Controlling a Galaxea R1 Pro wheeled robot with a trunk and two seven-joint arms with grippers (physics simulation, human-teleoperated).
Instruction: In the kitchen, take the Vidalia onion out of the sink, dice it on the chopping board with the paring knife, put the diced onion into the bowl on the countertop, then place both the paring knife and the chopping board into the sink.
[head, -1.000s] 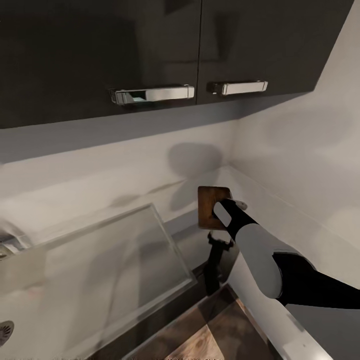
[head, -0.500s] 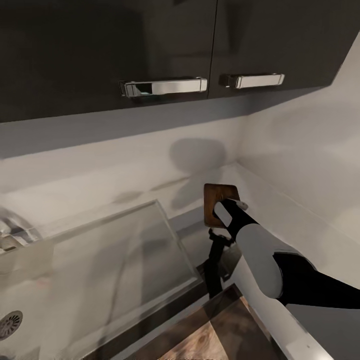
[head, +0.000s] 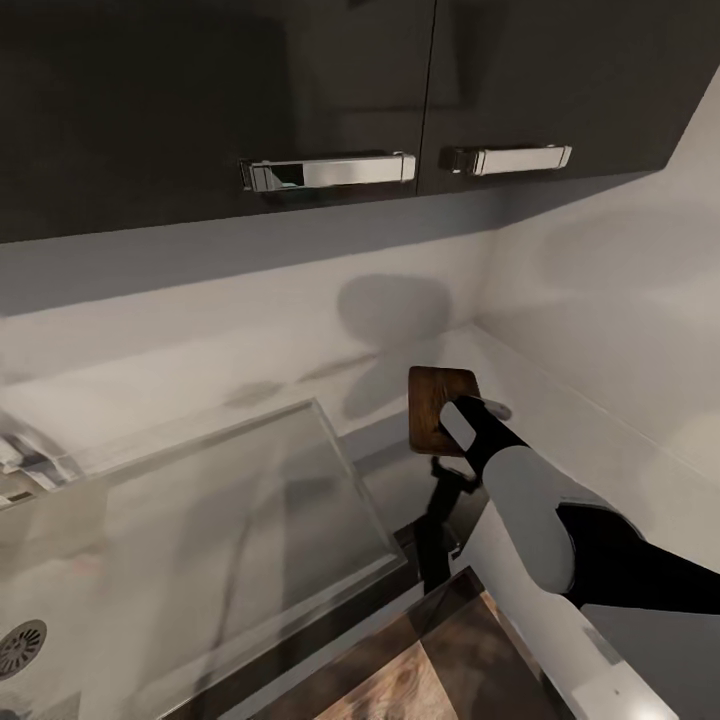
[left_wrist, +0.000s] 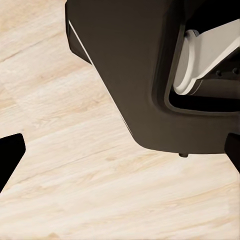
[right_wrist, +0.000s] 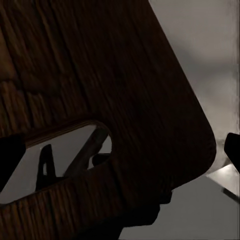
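The right claw (head: 462, 432) is open and empty by the dark brown wooden chopping board with rounded corners (head: 437, 408), which rests on the grey bench (head: 400, 470) right of the rectangular stainless-steel sink (head: 200, 540); against half a second ago the arm has eased slightly right and the board barely moved. In the right wrist view the board's oblong handle slot (right_wrist: 70, 155) lies close by. The left claw (left_wrist: 120, 165) hangs over pale wooden floor (left_wrist: 75, 190), fingertips at the picture's edges, spread wide
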